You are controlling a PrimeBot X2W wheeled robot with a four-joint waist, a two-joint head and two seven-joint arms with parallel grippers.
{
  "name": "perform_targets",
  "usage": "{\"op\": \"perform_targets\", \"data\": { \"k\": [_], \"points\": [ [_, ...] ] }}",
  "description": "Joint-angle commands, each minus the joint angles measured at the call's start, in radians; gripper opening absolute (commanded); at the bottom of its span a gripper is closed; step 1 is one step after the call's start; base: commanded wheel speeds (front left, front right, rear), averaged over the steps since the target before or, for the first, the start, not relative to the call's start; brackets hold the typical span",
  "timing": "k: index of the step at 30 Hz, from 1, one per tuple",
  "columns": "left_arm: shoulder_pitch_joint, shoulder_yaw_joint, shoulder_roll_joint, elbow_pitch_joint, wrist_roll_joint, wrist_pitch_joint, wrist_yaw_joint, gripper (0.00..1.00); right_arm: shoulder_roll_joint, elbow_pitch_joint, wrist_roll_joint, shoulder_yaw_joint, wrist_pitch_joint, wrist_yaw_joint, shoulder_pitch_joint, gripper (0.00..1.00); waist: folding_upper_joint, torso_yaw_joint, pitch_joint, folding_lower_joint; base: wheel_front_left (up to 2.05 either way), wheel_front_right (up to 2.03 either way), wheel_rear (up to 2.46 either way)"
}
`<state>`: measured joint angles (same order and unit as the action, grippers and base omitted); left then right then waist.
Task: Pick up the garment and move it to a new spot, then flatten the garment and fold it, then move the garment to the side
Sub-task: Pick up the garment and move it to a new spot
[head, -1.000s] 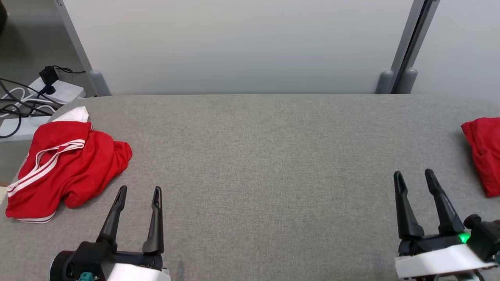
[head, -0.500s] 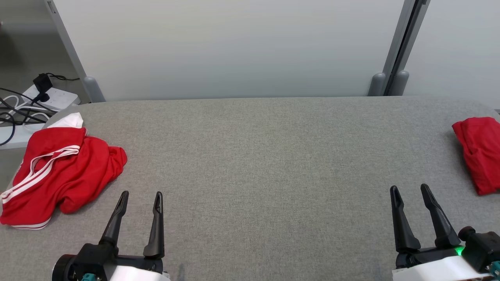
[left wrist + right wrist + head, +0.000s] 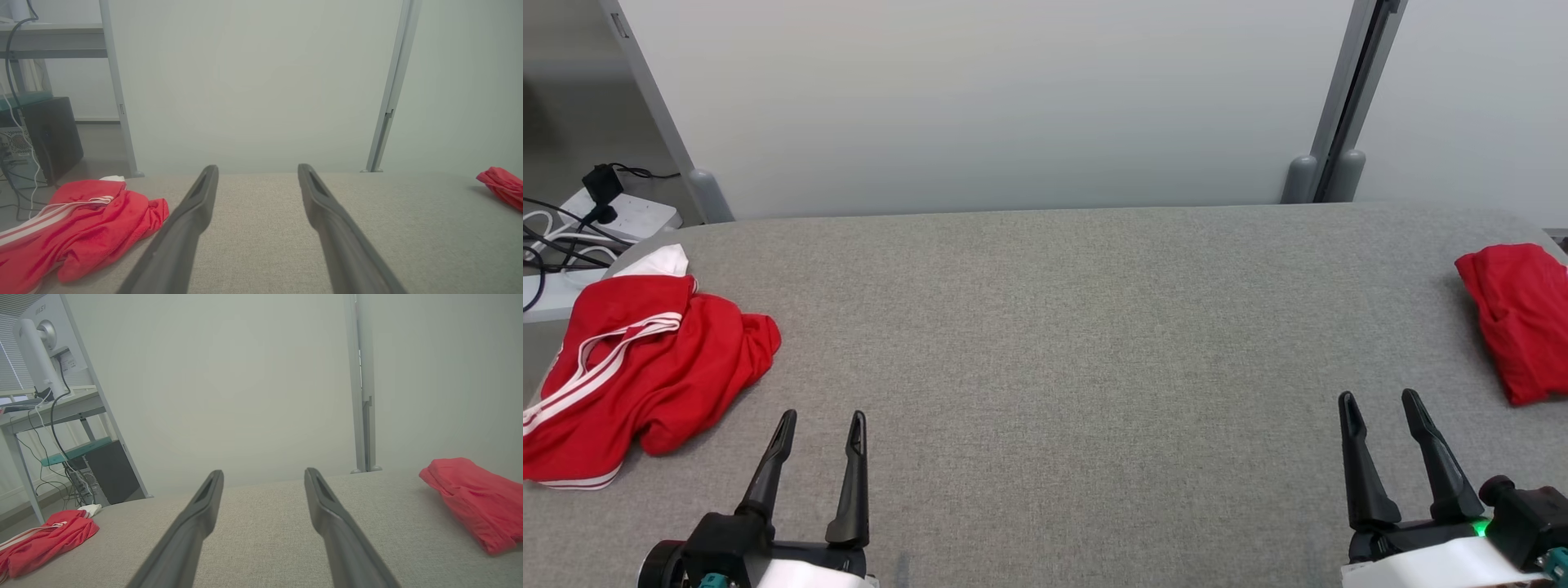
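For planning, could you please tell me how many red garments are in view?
2: white-striped red garment at the left edge; plain red garment at the right edge.

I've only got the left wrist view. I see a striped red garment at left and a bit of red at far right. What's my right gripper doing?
Observer: The right gripper is open and empty, with only bare table between its fingers.
Operator: And that bit of red?
Observer: It's a second red garment with no stripes showing. It lies as a compact bundle by the table's right end, beyond the right gripper and apart from it.
Operator: Anything behind the striped one?
Observer: A white power strip lies off the table, just past the striped garment.
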<state>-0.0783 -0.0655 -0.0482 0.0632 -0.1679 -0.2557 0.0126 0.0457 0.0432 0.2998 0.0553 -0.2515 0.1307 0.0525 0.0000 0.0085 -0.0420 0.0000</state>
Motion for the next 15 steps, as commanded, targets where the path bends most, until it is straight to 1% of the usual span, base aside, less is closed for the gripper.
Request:
{"op": "perform_targets", "data": {
  "k": [1,15],
  "points": [
    [0.028,0.028,-0.002,-0.022,-0.005,-0.006,0.006,1.0,0.008,-0.022,-0.009,0.022,-0.01,0.0,-0.02,1.0,0.0,-0.001,0.0,0.0,0.0,0.0,0.0],
    [0.03,0.026,-0.002,-0.017,-0.015,-0.006,0.006,1.0,0.006,-0.023,-0.009,0.016,-0.01,0.0,-0.014,1.0,0.0,-0.007,0.002,0.0,0.0,0.0,0.0]
  ]
}}
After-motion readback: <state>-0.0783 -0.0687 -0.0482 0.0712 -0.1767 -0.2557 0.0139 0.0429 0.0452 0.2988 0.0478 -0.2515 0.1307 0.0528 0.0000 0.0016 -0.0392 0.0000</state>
